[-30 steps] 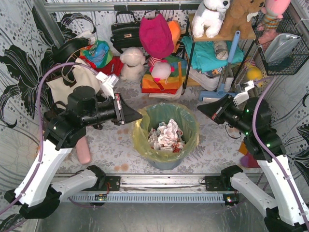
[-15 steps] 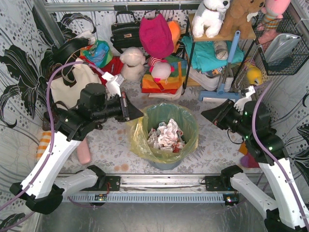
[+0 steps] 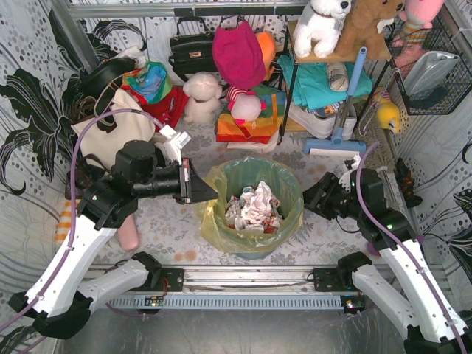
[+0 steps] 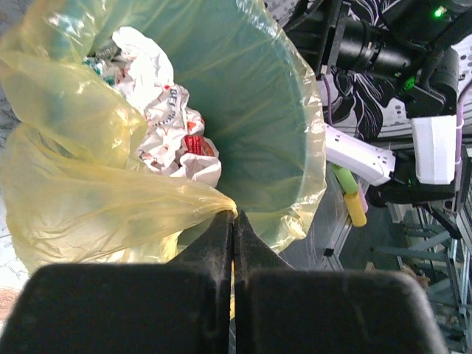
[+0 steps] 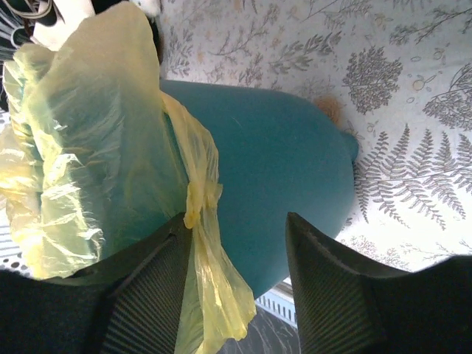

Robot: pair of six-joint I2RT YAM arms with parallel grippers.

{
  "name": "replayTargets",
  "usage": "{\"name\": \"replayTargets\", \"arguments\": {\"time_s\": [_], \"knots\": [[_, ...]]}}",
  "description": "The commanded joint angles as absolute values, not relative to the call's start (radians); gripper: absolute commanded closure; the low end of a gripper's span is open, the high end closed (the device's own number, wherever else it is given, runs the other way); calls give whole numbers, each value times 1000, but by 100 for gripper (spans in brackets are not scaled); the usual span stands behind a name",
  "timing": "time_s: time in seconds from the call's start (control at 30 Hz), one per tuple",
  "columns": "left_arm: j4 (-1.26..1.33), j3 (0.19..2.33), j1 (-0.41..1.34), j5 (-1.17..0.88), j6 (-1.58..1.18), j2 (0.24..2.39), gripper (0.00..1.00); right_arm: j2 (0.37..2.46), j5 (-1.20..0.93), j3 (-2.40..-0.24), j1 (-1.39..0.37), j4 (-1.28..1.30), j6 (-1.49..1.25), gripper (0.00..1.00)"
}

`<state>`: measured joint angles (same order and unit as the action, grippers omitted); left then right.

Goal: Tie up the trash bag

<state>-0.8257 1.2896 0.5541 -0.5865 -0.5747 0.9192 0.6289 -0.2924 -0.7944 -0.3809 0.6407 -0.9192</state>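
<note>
The trash bag [image 3: 212, 221] is a yellow-green liner in a teal bin [image 3: 254, 251] at the middle, with crumpled white paper [image 3: 253, 206] inside. My left gripper [image 3: 212, 195] is at the bag's left rim, and the left wrist view shows it [image 4: 234, 220] shut on a pinched fold of the bag [image 4: 88, 199]. My right gripper [image 3: 310, 199] is low by the bin's right side. In the right wrist view it [image 5: 236, 232] stands open around a twisted hanging strip of the bag [image 5: 206, 221], which touches its left finger, with the bin wall [image 5: 287, 162] behind.
A cream tote [image 3: 110, 125] and bags lie at the back left. Stuffed toys [image 3: 236, 96] and a shelf [image 3: 324, 81] with a blue-handled tool [image 3: 346, 103] stand behind the bin. A pink object [image 3: 129, 234] lies at the left. A metal rail [image 3: 251, 280] runs along the near edge.
My right gripper has opened and dropped down to the bin's right side. My left gripper stayed shut and moved slightly down with the bag's left rim.
</note>
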Motion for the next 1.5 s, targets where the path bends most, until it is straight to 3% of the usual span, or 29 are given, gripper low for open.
{"name": "replayTargets", "arguments": {"time_s": [0.0,0.07,0.2,0.7,1.03,1.13,1.23,1.47], "knots": [[-812,1265,549,-673,-564,893,100,622,-374,-756,-375,556,-942,51],[-824,1263,549,-681,-559,889,100,615,-393,-735,-376,541,-951,59],[-783,1241,548,-724,-582,878,100,595,-417,-724,-376,538,-962,100],[-412,1147,548,-916,-855,817,100,515,-288,-963,-376,745,-960,100],[-472,1179,537,-869,-817,861,100,635,-240,-1059,-376,709,-893,100],[-629,1180,537,-759,-728,888,100,634,-211,-1003,-375,717,-878,76],[-677,1150,537,-675,-701,899,100,627,-244,-937,-376,670,-884,59],[-645,1153,537,-554,-667,966,100,650,-253,-891,-376,639,-870,47]]}}
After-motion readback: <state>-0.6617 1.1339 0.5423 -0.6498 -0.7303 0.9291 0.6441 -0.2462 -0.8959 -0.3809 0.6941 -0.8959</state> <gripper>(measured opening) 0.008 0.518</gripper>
